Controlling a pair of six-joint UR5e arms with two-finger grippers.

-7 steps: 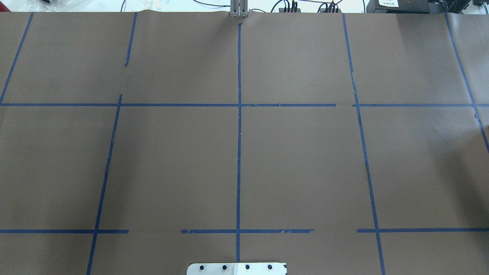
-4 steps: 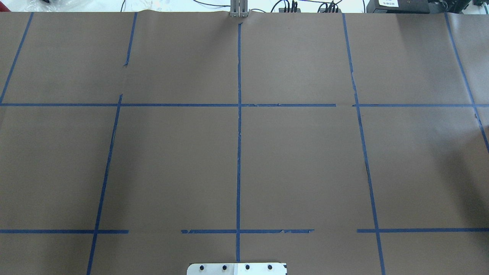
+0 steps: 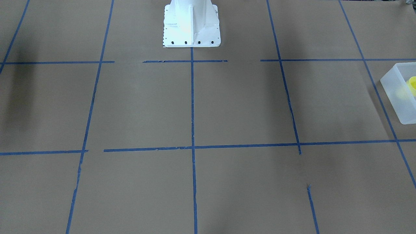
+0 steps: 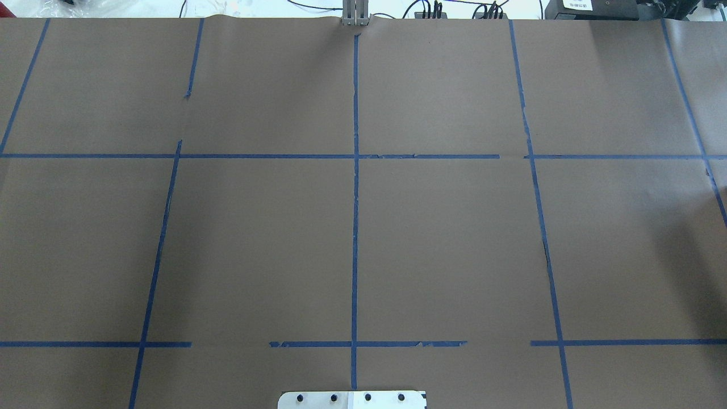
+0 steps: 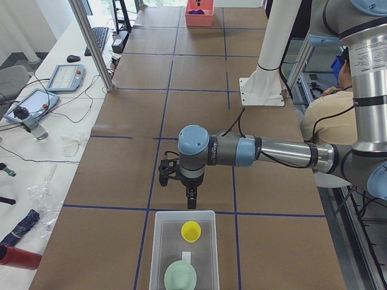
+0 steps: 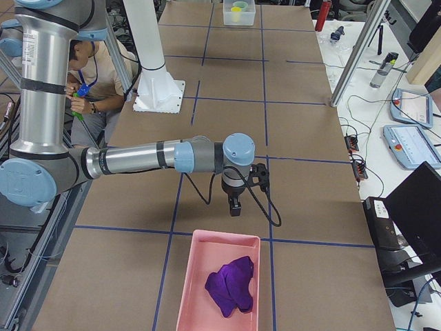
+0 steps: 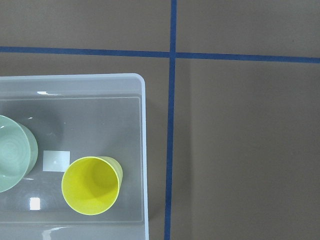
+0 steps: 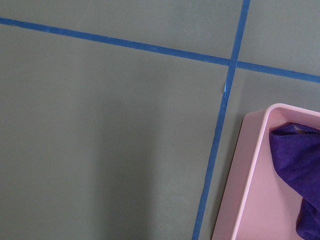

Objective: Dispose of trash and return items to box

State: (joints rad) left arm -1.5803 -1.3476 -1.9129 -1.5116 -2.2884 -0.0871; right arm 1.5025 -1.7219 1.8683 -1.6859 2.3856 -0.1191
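Note:
The frosted white box (image 5: 158,241) stands at the table's left end. It holds the upright yellow cup (image 5: 191,231) and the mint-green bowl (image 5: 180,278). The left wrist view looks down on the box's wall (image 7: 143,125), the cup (image 7: 91,185) and the bowl (image 7: 12,152). The front-facing view shows the box's corner (image 3: 395,87) and the cup (image 3: 412,85). My left gripper (image 5: 191,202) hangs just beyond the box's near end; I cannot tell if it is open. My right gripper (image 6: 235,207) hangs near a pink tray; I cannot tell its state.
A pink tray (image 6: 200,276) with a purple cloth (image 6: 231,284) lies at the table's right end; it also shows in the right wrist view (image 8: 240,190). The white robot base (image 3: 191,22) stands at mid table edge. Tablets and cables lie beyond the far edge.

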